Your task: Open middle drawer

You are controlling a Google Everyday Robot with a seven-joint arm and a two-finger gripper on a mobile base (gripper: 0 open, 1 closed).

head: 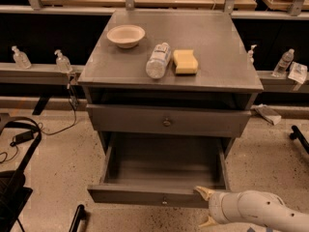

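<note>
The middle drawer (145,195) is pulled out of the grey cabinet (222,76). It shows a shallow, empty grey tray and a flat front with a small round knob (164,200). Above it, another drawer front (125,120) with a round knob stands shut. Anything below the pulled-out drawer is hidden. My gripper (205,207) on its white arm is at the bottom right, by the right end of the drawer front. Its fingers are spread apart and hold nothing. The upper fingertip (202,191) is at the front's top edge, and the lower fingertip is just in front of it.
On the cabinet top lie a beige bowl (125,35), a clear plastic bottle (158,60) on its side and a yellow sponge (185,62). Small bottles stand on side ledges (29,71). Cables and a black frame (19,144) are on the floor at left.
</note>
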